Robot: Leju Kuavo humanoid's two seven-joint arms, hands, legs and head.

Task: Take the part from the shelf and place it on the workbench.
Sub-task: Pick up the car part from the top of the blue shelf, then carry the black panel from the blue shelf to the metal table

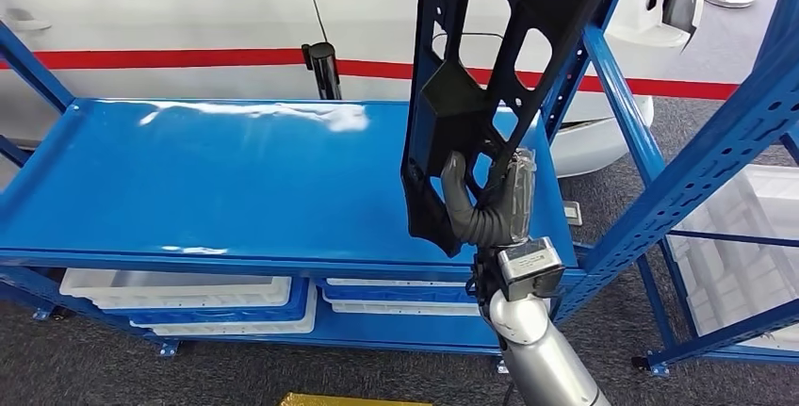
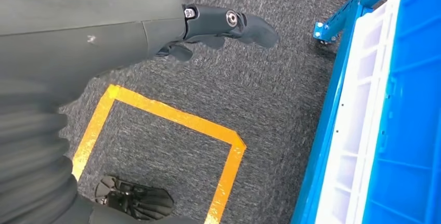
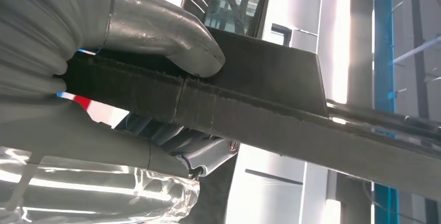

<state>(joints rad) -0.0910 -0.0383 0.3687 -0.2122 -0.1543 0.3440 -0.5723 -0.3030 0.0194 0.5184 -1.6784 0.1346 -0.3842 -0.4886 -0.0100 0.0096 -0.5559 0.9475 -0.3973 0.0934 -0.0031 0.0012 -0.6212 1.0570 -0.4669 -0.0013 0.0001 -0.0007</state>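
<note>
Left hand [image 2: 218, 26] hangs over carpet, nothing held, fingers loosely extended; a yellow tape square [image 2: 171, 125] is seen below it. Right hand [image 1: 485, 203] is clamped on the part's [image 1: 490, 76] lower end, thumb pressed across its edge. The black part is held upright at about 3 o'clock of the blue bench [image 1: 217, 180], its foot over the bench's front right area. For a clean placement the part should be swung toward 9 o'clock, laid flat on open surface, kept off the upright [image 1: 650, 156], and released only once resting. A white vehicle [image 1: 188, 20] is parked beyond.
</note>
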